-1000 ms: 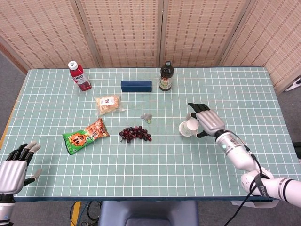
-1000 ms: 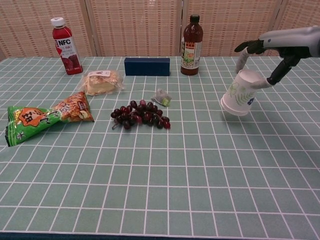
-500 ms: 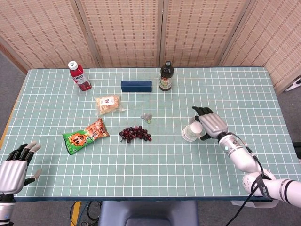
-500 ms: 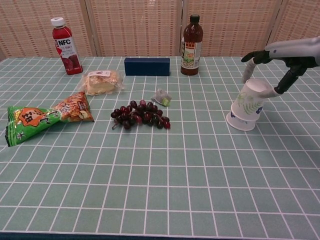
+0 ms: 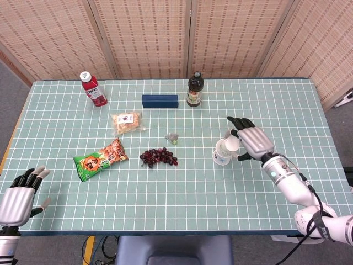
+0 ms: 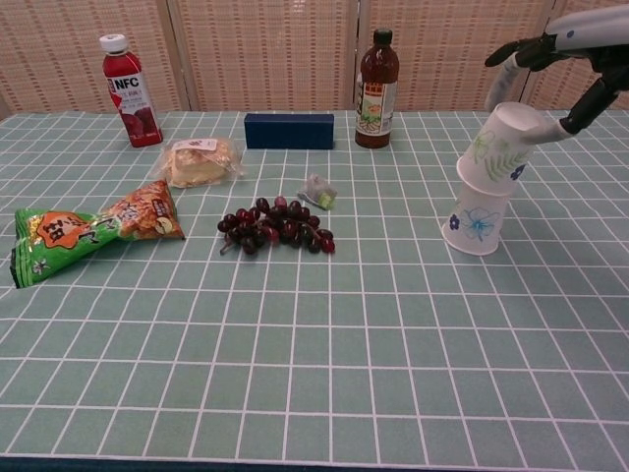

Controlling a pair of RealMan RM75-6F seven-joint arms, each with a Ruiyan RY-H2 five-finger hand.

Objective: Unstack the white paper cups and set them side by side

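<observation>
Two white paper cups stand upside down at the table's right. The lower cup (image 6: 477, 218) (image 5: 221, 155), printed with blue flowers, rests rim-down on the cloth. The upper cup (image 6: 503, 140) (image 5: 231, 144), printed with green leaves, is tilted and drawn partly up off the lower one, still overlapping its top. My right hand (image 6: 580, 29) (image 5: 253, 142) grips the upper cup between thumb and fingers. My left hand (image 5: 16, 201) hangs by the table's front left corner, fingers apart, holding nothing; the chest view does not show it.
A bunch of dark grapes (image 6: 275, 226) and a small wrapped sweet (image 6: 318, 191) lie left of the cups. Behind stand a dark sauce bottle (image 6: 377, 88), a blue box (image 6: 289, 130) and a red juice bottle (image 6: 125, 90). A bread pack (image 6: 200, 160) and a snack bag (image 6: 88, 231) lie at left.
My right hand brought the tilted stack down to the table, then rose with the upper cup. The lower cup has stayed on the cloth and now shows beneath it. The left hand has barely moved.
</observation>
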